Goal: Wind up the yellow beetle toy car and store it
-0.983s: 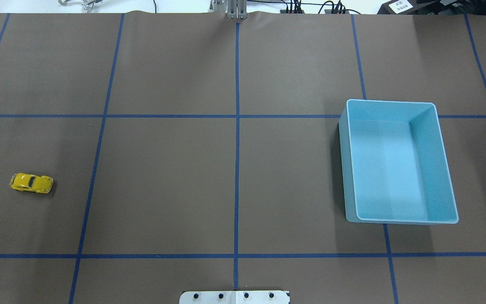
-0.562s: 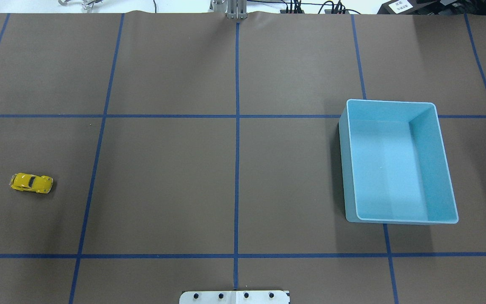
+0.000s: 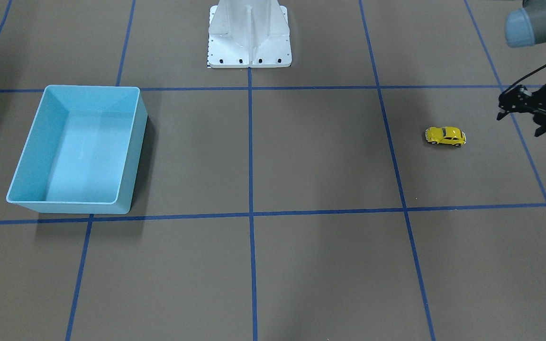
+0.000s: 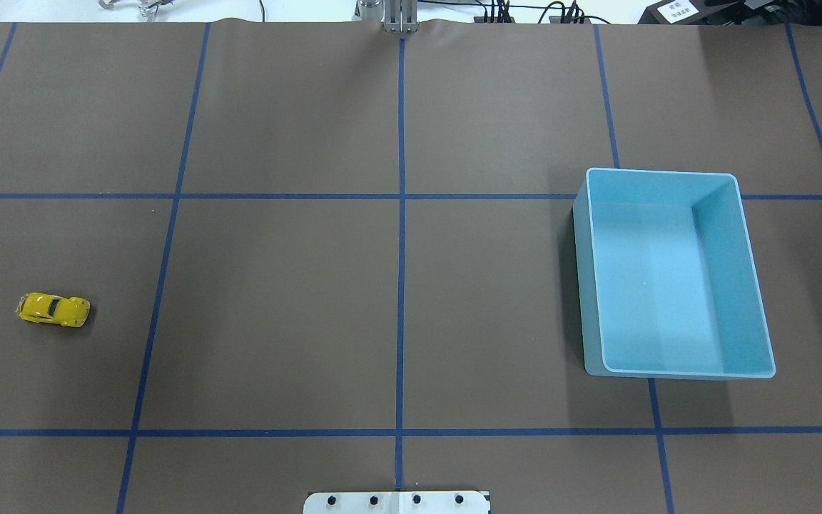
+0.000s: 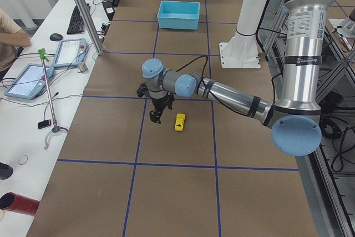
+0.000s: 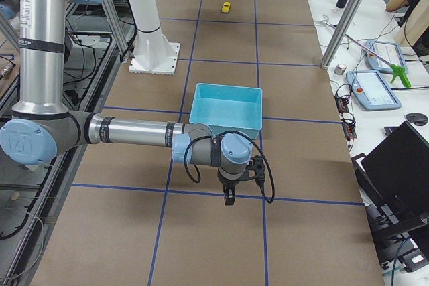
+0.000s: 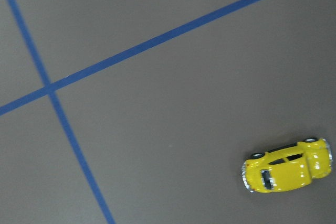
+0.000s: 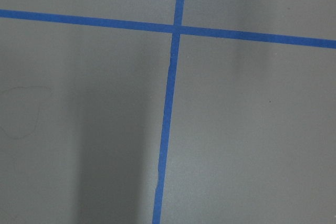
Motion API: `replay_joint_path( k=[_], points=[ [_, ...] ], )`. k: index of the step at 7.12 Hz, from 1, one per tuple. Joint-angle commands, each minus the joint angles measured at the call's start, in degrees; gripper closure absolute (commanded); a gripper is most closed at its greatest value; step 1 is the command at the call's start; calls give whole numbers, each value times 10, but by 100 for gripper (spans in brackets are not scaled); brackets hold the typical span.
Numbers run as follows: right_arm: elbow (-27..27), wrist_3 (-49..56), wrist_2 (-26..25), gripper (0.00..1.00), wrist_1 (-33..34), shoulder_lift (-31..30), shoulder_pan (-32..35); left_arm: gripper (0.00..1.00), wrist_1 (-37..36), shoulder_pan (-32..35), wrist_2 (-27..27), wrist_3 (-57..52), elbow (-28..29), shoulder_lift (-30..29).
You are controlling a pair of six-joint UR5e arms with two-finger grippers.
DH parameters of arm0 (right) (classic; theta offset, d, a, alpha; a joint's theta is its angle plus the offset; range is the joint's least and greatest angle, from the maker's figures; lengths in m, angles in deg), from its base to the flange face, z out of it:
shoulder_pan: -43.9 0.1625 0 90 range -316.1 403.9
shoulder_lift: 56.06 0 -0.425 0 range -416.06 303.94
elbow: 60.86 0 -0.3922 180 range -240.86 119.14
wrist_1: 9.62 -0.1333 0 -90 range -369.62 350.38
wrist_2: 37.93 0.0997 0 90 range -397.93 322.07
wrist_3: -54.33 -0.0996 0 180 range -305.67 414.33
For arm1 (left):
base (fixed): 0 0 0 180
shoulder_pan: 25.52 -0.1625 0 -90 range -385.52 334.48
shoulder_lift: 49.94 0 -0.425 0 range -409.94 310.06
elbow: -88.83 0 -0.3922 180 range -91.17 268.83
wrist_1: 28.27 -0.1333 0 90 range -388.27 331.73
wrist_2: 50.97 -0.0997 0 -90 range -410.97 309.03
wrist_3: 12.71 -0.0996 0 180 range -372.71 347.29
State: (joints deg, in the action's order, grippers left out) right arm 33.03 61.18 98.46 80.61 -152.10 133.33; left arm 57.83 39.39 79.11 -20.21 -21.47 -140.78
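Observation:
The yellow beetle toy car (image 4: pixel 53 309) stands on its wheels on the brown table mat, far on my left side; it also shows as the car (image 3: pixel 445 136), the car (image 5: pixel 180 121), the car (image 6: pixel 226 7) and the car (image 7: pixel 287 165). My left gripper (image 3: pixel 507 106) hovers beside the car, apart from it and a little above the mat; the left gripper (image 5: pixel 156 116) points down, and it is open. My right gripper (image 6: pixel 228 197) hangs over the mat in front of the bin, holding nothing; it is open.
A light-blue bin (image 4: pixel 657 171) sits on my right side, also seen as the bin (image 3: pixel 90 86) and the bin (image 6: pixel 224 125). Blue tape lines grid the mat. The white robot base (image 3: pixel 249 42) stands at the table's middle edge. A person sits by tablets (image 5: pixel 25 79) on a side desk.

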Motion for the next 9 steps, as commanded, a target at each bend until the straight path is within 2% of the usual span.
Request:
replay_joint_path(
  k=[1, 2, 3, 4, 5, 7, 9],
  points=[
    [0, 0, 1, 0, 0, -5, 0, 0, 0, -116, -71, -103, -45, -14],
    [0, 0, 1, 0, 0, -6, 0, 0, 1, -160, -104, -185, -46, -21],
    [0, 0, 1, 0, 0, -6, 0, 0, 4, -179, -180, -283, -50, -26],
    [-1, 0, 0, 0, 0, -7, 0, 0, 6, -192, -230, -338, -50, -27],
    [-1, 0, 0, 0, 0, -8, 0, 0, 5, -214, -234, -342, -50, -26],
    [-1, 0, 1, 0, 0, -8, 0, 0, 2, -256, -277, -339, -54, -23],
    [-3, 0, 2, 0, 0, -9, 0, 0, 1, -258, -275, -337, -53, -1]
  ],
)
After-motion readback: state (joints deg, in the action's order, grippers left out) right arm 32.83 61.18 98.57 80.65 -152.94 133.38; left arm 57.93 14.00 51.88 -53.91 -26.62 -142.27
